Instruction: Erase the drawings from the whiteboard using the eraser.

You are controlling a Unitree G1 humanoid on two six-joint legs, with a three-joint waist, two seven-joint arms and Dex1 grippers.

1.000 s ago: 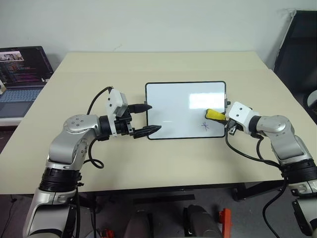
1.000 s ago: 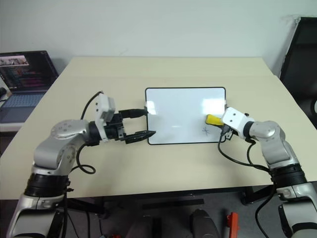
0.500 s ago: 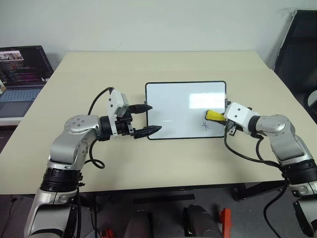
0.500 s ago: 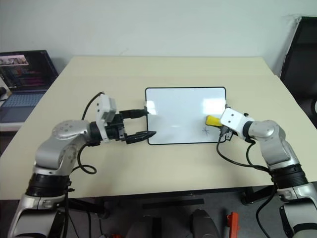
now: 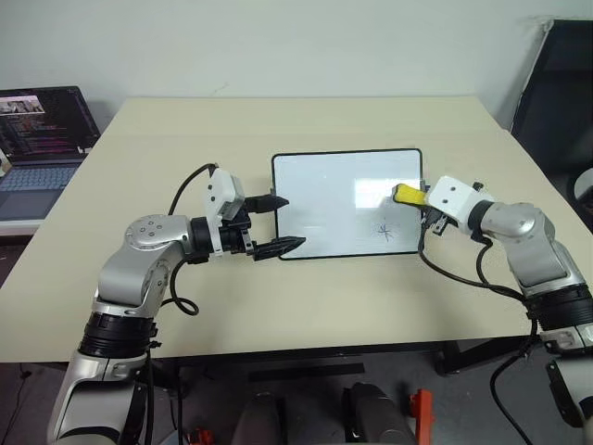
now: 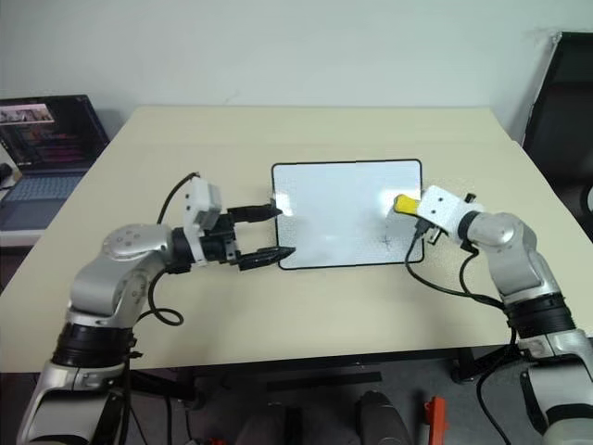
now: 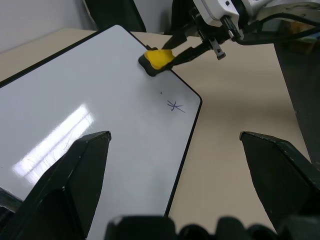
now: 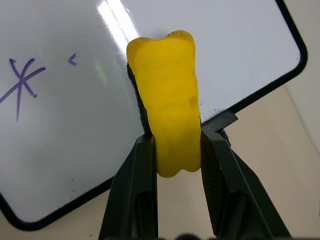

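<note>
Right wrist view: the right gripper [image 8: 175, 150] is clamped on the eraser [image 8: 169, 120], whose long axis runs along the fingers, out over the right edge of the whiteboard [image 5: 324, 199]. The drawings [image 5: 385, 232], a small blue star and a tiny tick beside it, lie nearer the robot than the eraser, close to the board's near right corner. The next wipe, by judgement, must travel toward that near corner. The left gripper [image 5: 278, 224], fingers spread wide and holding nothing, straddles the board's left edge, well apart from the marks.
</note>
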